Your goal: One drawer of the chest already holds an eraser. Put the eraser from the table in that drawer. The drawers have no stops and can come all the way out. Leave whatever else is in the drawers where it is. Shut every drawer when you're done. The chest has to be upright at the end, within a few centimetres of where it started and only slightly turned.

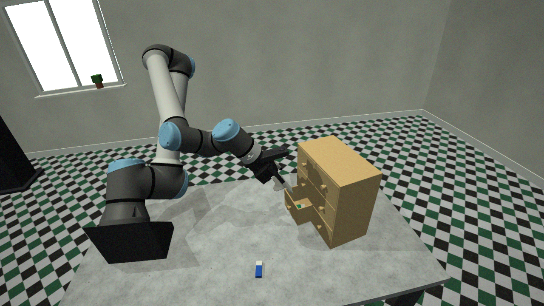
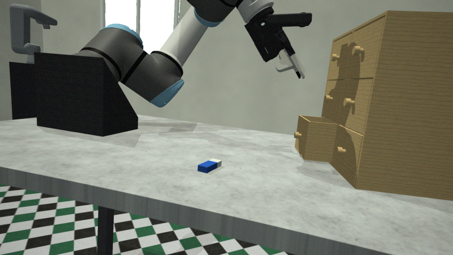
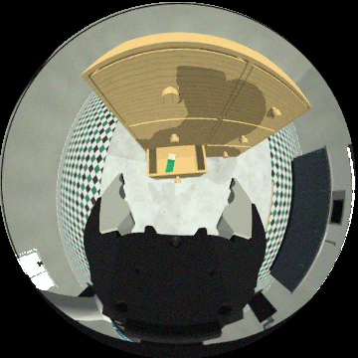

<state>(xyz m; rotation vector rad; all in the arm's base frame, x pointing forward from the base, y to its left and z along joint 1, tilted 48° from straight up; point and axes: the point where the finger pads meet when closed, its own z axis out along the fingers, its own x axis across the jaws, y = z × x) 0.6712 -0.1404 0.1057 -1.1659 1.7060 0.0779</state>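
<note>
Blue eraser [image 1: 258, 271] [image 2: 207, 166] was ungrasped | gripper [image 1: 287, 189] [image 2: 300, 77] [image 3: 177, 175] was spread wide, empty | drawer [image 1: 304, 218] [image 2: 320, 139] [image 3: 191, 174] was seemingly being approached; rim knocks were best avoided

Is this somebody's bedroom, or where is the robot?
Probably a robot test room, not a bedroom: a big grey-and-white jointed robot arm stands at a grey stone-look table, facing a small light-wood chest of drawers.

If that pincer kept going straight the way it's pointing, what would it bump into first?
Most likely the pulled-out bottom drawer, which lies ahead of the open pincer. Depth is unclear, so whether it would meet the rim or interior is uncertain.
</note>
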